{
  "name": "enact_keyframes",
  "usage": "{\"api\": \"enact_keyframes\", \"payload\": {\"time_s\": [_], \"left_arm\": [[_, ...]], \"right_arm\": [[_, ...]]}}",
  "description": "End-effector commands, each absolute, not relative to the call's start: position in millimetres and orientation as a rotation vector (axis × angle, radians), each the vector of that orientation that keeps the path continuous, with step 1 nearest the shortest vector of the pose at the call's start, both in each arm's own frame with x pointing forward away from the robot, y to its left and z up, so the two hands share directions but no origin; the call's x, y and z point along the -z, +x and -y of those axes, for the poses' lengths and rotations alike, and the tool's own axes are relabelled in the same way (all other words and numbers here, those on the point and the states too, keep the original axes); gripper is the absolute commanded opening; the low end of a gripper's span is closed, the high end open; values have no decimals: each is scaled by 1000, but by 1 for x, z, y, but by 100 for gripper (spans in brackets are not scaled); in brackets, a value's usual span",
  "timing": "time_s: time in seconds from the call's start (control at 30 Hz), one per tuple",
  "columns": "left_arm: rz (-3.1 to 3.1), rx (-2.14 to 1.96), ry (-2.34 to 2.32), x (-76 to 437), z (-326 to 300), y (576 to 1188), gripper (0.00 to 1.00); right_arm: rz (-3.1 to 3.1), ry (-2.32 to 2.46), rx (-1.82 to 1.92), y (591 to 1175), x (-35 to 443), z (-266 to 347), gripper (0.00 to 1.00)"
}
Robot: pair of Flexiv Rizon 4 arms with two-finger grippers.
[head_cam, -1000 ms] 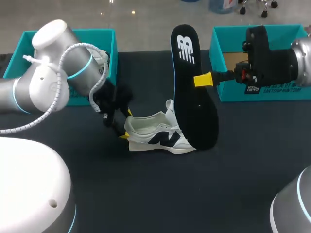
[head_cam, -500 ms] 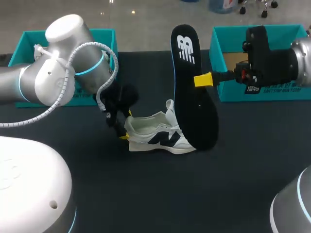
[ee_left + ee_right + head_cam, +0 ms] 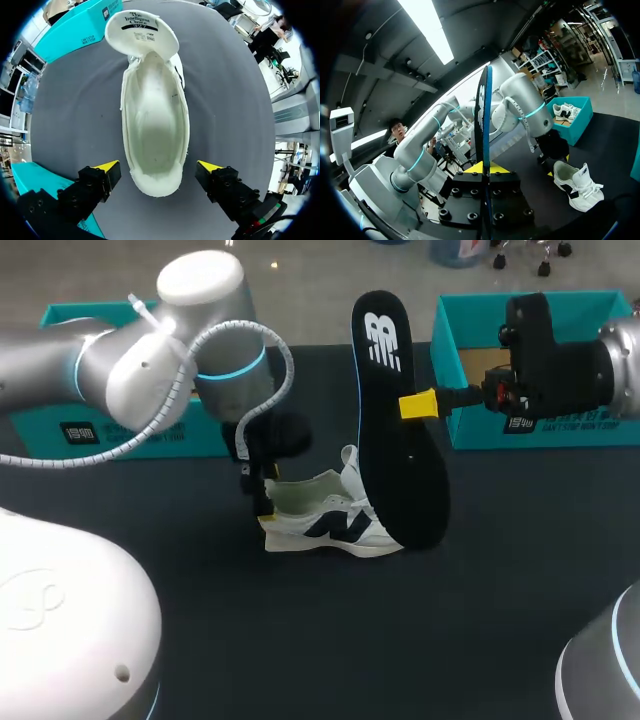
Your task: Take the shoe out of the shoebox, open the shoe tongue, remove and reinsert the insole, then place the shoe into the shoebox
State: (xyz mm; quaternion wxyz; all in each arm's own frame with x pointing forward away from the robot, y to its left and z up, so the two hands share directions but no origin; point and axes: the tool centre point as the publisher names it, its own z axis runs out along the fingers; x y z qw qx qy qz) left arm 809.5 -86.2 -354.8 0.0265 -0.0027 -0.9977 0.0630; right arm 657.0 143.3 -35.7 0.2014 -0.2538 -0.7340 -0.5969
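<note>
left pincer (image 3: 157, 166) wide open, 1 finger at each side of shoe (image 3: 155, 115) heel, not touching | right pincer (image 3: 418, 404) closed on black insole (image 3: 400, 470), held upright by shoe toe | shoe stands on table (image 3: 300, 640), outside shoebox (image 3: 480, 432)

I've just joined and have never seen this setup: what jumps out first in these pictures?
A tall black insole stands upright above the dark table, clamped in the right pincer beside the white shoe. The left pincer hangs open at the shoe's heel, one finger to each side, looking into its bare interior.
</note>
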Motion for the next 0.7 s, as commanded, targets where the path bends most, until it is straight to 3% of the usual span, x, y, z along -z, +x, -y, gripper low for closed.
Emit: {"api": "enact_keyframes", "payload": {"time_s": [0.03,0.7], "left_arm": [[3087,-113,-11,351,88,810,100],[3099,91,38,346,87,810,100]], "right_arm": [[2051,-709,1665,658,37,-144,0],[2051,-709,1665,658,37,-144,0]]}}
